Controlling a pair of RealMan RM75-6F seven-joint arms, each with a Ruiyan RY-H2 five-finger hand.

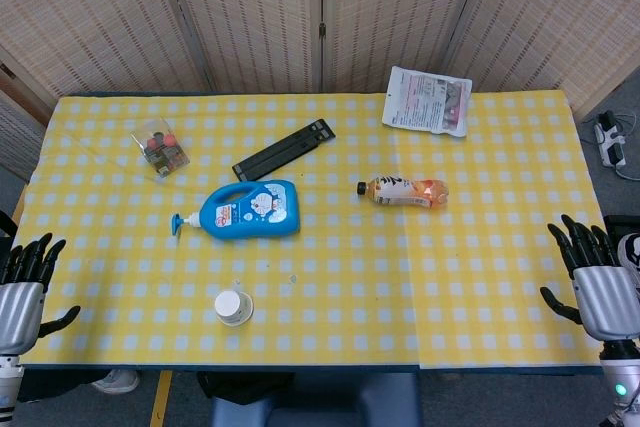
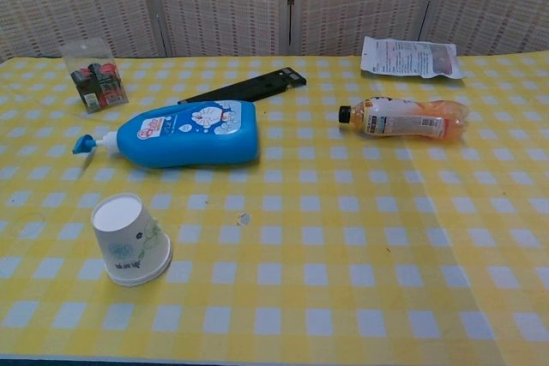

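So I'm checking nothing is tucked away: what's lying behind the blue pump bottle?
Directly behind the blue pump bottle lies a flat black strip, angled toward the screen. Its near end disappears behind the bottle in the chest view; the head view shows a gap between them.

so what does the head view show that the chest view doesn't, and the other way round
Only the head view shows the left hand and right hand, both open at the table's near corners, and a power strip on the floor. Only the chest view shows the print on the paper cup. Both show the blue bottle, drink bottle, black strip and pouch.
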